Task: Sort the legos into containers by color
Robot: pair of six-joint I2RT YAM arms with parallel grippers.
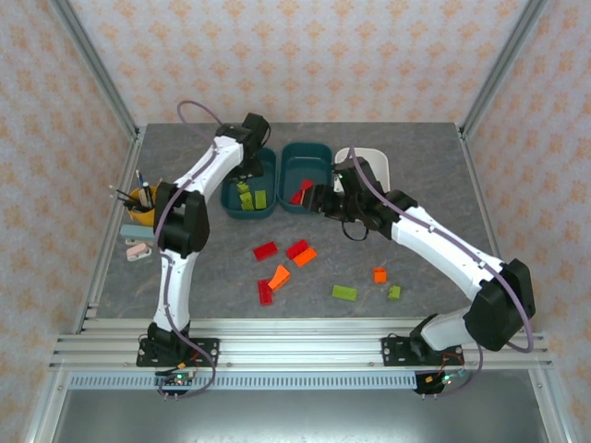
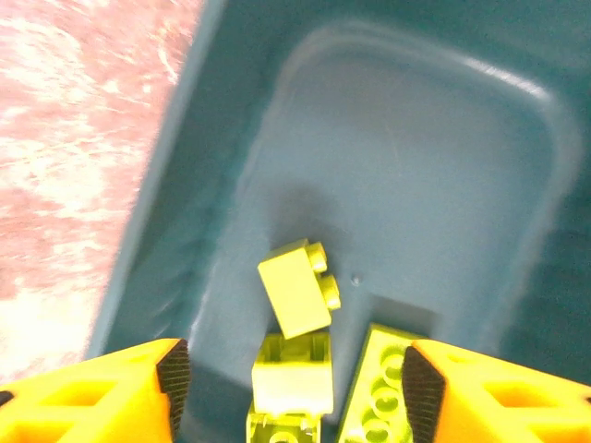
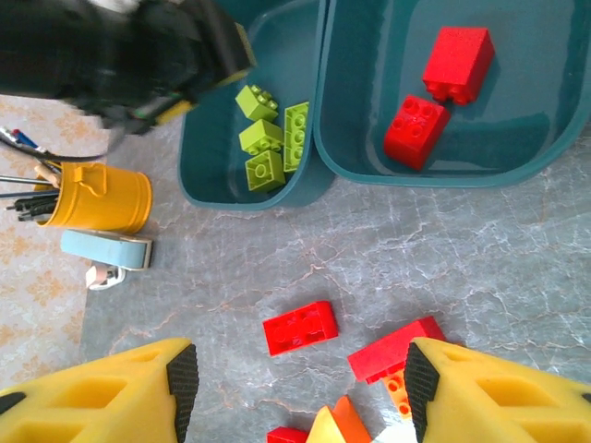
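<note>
Drop-off step, as judged: left gripper [image 2: 291, 383] spread over leftmost dark teal plastic tray [image 2: 416, 166], small lime-green plastic brick [image 2: 297, 293] loose inside. Right gripper [image 3: 300, 383] spread, empty, near the middle tray; next probably needs a pinch on the flat red plastic brick [image 3: 300, 328].

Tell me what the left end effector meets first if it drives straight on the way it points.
Most likely the lime green legos right ahead of the left end effector, lying in the dark teal tray; depth is unclear.
</note>
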